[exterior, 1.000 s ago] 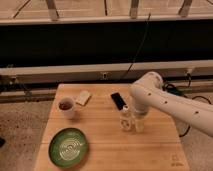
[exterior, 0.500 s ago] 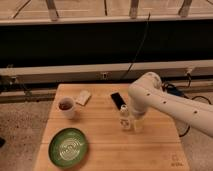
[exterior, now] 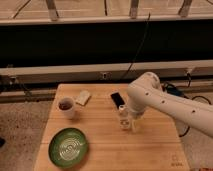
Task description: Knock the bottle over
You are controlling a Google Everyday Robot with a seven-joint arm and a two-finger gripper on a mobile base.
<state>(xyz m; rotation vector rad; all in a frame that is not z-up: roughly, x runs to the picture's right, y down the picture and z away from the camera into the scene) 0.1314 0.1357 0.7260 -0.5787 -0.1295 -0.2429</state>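
Observation:
The bottle [exterior: 123,116] is small, slim and clear-whitish with a white cap. It leans to the left near the middle of the wooden table [exterior: 150,150]. My gripper [exterior: 130,122] hangs from the white arm [exterior: 150,97] and sits right beside the bottle on its right, close enough to touch it. The arm comes in from the right and hides part of the gripper.
A white mug [exterior: 66,107] stands at the table's left. A green plate [exterior: 68,146] lies at the front left. A small pale packet [exterior: 83,97] and a black phone-like object [exterior: 118,99] lie toward the back. A dark wall runs behind the table.
The arm and gripper have shifted slightly left toward the bottle. The bottle's top has tipped left, with its base still in about the same place.

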